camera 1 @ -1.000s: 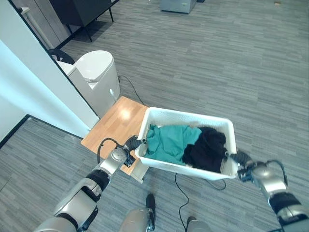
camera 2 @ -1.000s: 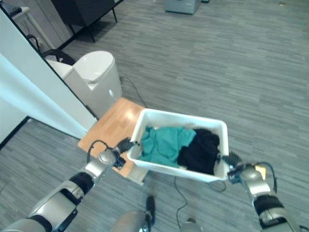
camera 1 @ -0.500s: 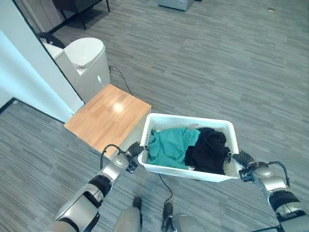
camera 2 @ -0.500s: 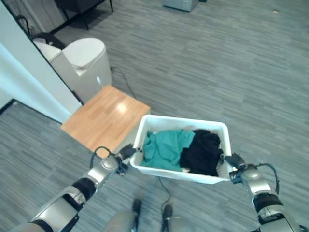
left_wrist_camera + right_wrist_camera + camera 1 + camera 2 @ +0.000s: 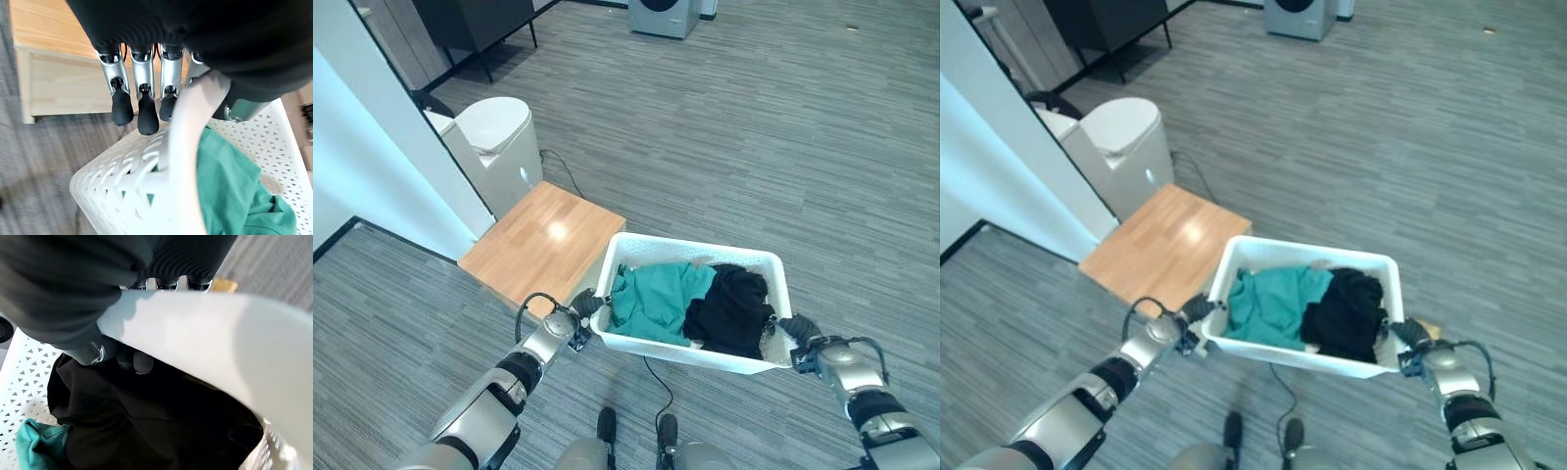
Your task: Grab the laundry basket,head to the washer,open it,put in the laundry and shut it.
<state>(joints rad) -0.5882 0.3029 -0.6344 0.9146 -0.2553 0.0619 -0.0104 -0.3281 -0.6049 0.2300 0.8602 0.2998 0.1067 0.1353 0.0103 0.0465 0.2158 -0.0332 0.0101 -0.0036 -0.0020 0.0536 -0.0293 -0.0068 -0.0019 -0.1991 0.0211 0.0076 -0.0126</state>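
The left hand (image 5: pixel 579 305) and the right hand (image 5: pixel 800 329) each grip one end of the white laundry basket (image 5: pixel 697 254), carried above the floor (image 5: pixel 803 147).

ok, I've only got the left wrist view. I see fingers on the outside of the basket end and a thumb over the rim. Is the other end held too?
Observer: Yes. The right hand grips the opposite end of the laundry basket, fingers curled round its rim.
Operator: What's in it besides the teal cloth?
Observer: A black garment lies beside the teal cloth, on the right hand's side.
Operator: Is it off the wooden table?
Observer: From the left eye view, the basket hangs over the grey floor, just past the wooden table corner. The left hand is beside that corner.
Operator: Washer in sight?
Observer: A washer stands far across the floor.
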